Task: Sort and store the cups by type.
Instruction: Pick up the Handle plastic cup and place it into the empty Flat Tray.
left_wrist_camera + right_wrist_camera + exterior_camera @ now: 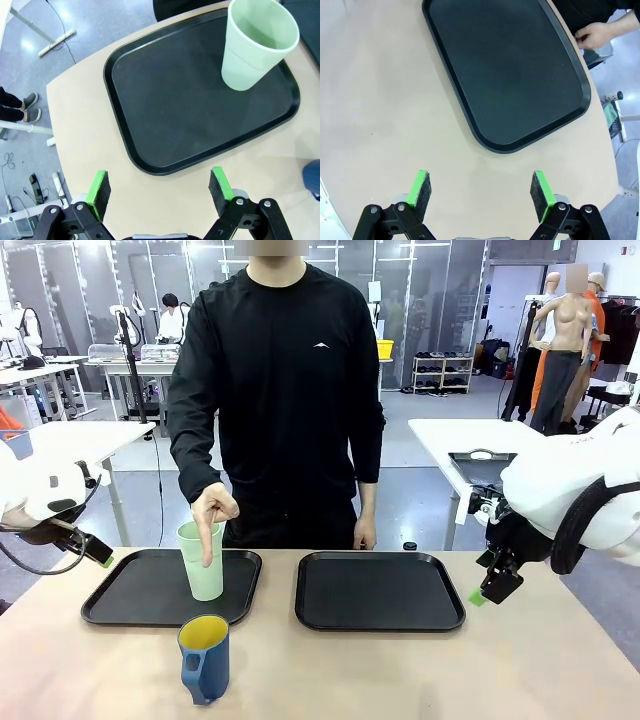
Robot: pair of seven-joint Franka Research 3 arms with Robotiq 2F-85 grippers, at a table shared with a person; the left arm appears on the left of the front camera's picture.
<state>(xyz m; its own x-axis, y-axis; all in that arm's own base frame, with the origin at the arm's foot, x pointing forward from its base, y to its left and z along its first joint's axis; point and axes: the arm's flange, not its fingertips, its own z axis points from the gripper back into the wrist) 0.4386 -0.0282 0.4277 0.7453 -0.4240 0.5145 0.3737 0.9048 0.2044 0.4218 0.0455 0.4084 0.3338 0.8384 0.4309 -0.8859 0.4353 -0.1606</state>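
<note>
On left tray (175, 100) stood tumbler (255, 47), beyond wide-apart left gripper (160, 187); person's hand (215, 508) at its rim; mug (205, 658) sat off-tray; right gripper (480, 187) likewise apart.

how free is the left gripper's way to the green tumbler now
Likely yes: the left gripper is open at the tray edge, with bare tray between it and the tumbler. But the person's hand has fingers at its rim, so probably wait.
</note>
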